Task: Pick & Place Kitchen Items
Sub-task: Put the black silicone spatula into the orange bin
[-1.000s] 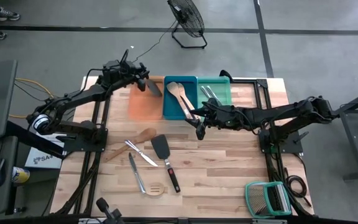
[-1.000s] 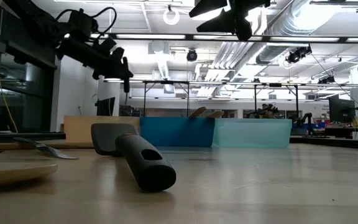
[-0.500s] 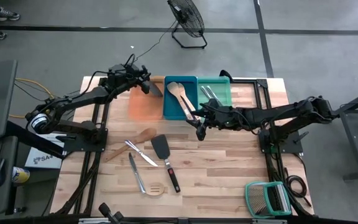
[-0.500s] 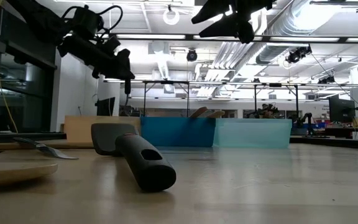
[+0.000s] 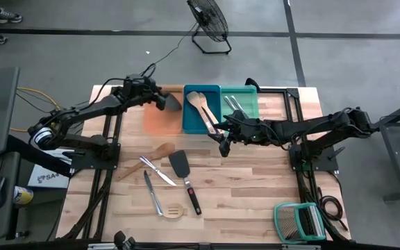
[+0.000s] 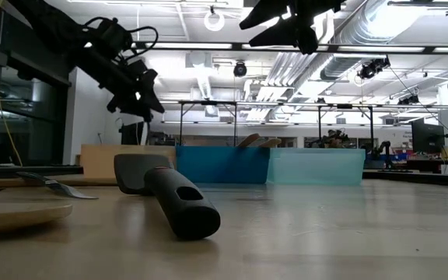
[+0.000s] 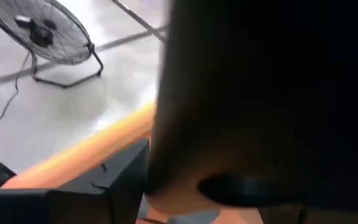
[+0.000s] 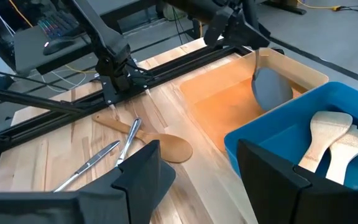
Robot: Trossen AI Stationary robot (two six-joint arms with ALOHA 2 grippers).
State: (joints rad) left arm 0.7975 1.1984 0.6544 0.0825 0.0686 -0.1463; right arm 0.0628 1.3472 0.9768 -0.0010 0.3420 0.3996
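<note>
Across the wooden table (image 5: 255, 194), three trays sit side by side at twelve o'clock: orange tray (image 5: 160, 117), blue tray (image 5: 198, 119) with pale wooden spoons (image 5: 198, 101), and teal tray (image 5: 247, 101) holding silver cutlery (image 5: 233, 104). At five o'clock stands the green-framed rack (image 5: 300, 221). Over the orange tray's far edge, at eleven o'clock, the left gripper (image 5: 164, 101) lets go of a black spatula (image 8: 271, 87), blade hanging down into the tray. Just off centre toward one o'clock hovers the right gripper (image 5: 222, 143), fingers (image 8: 143, 174) spread apart and empty. Toward seven o'clock lie a black spatula with red-tipped handle (image 5: 185, 180), a wooden spoon (image 5: 155, 153), a slotted wooden spatula (image 5: 173, 211), and two metal pieces (image 5: 155, 172).
</note>
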